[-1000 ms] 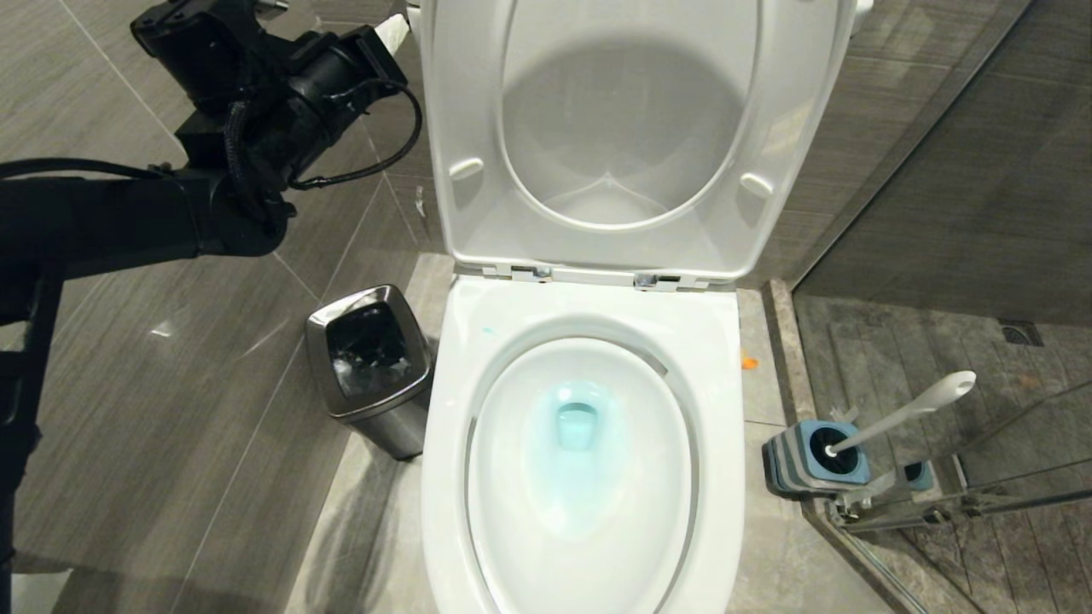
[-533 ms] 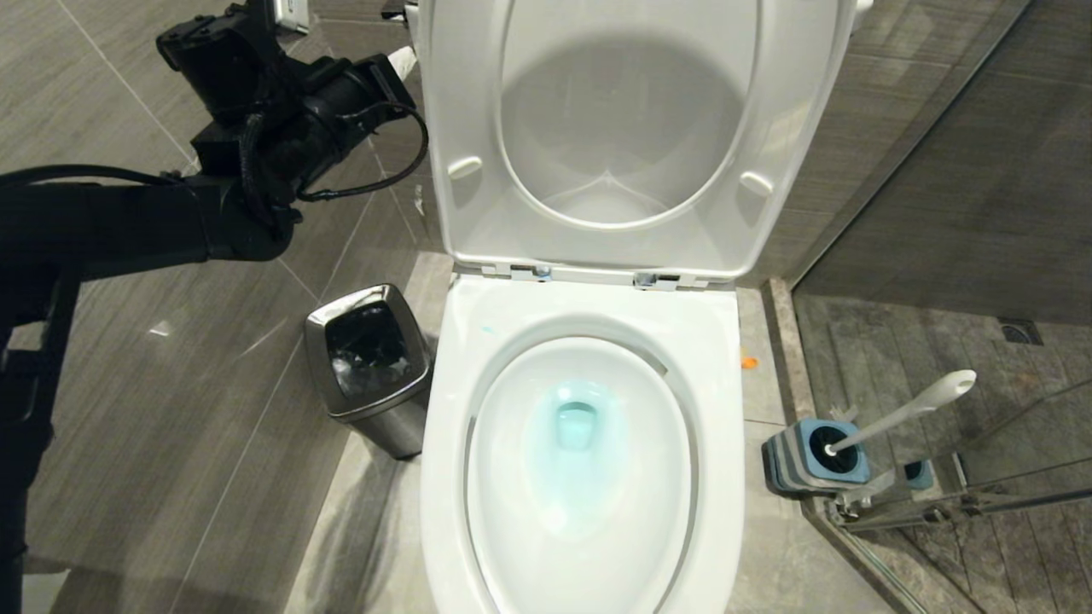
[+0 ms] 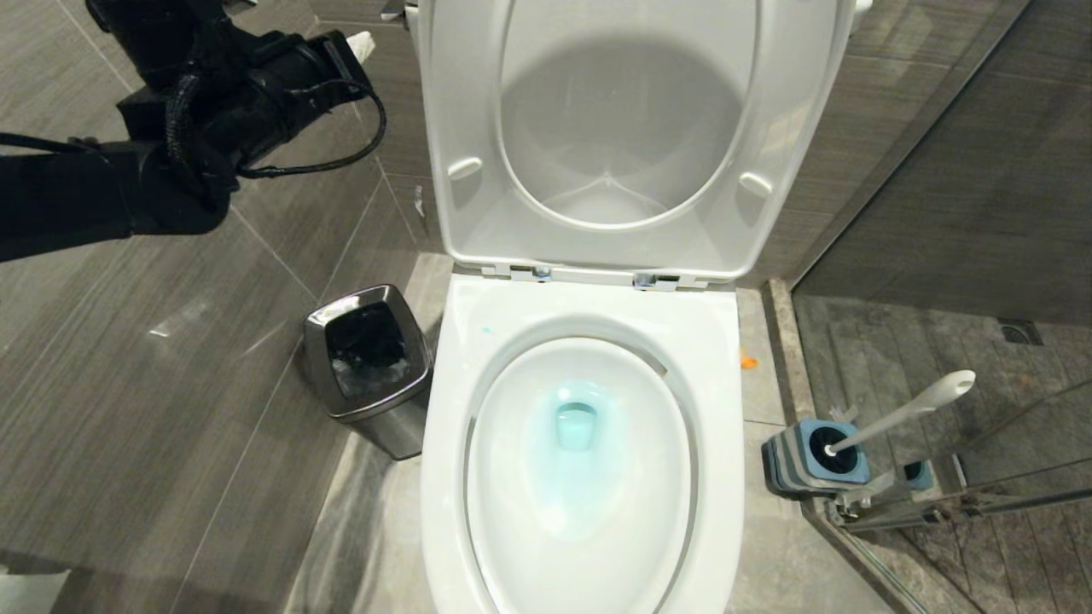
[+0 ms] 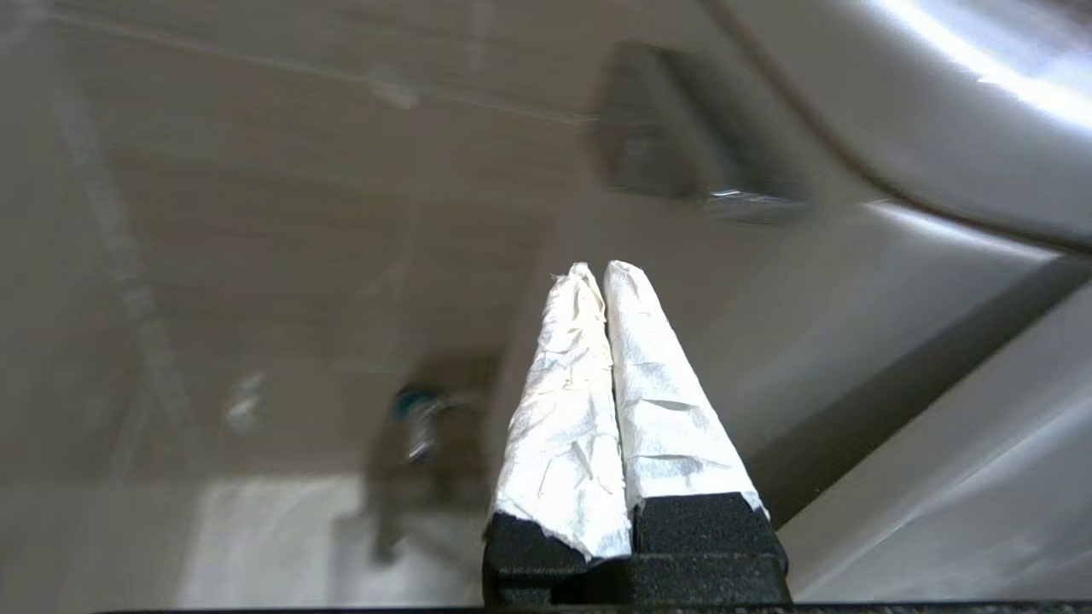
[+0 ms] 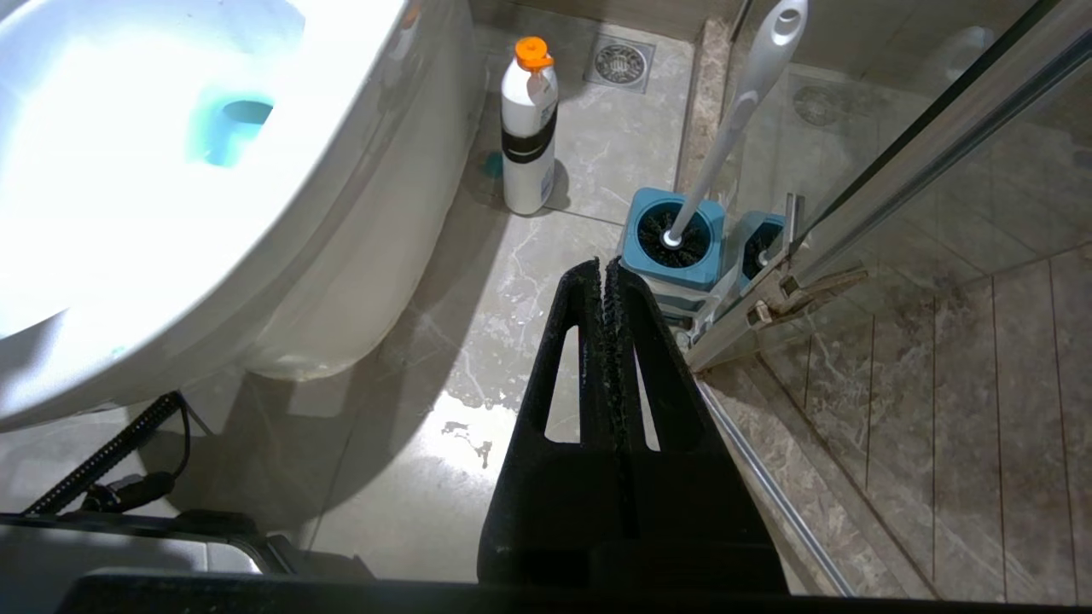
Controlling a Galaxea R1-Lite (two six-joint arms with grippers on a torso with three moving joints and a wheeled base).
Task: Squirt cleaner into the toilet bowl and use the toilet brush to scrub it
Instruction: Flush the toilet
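Left gripper (image 3: pixel 363 43) pressed shut — toilet brush (image 3: pixel 904 414) far across the toilet bowl (image 3: pixel 717 358).

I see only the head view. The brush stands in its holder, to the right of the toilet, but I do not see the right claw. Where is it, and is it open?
Observer: The right claw is shut and empty. It points down at the floor, just short of the holder in which the brush stands.
Operator: Thank you. The left claw is at the top left in my view, beside the lid. Does it hold something?
Observer: No. The left claw is shut with nothing between its fingers, which are wrapped in white.
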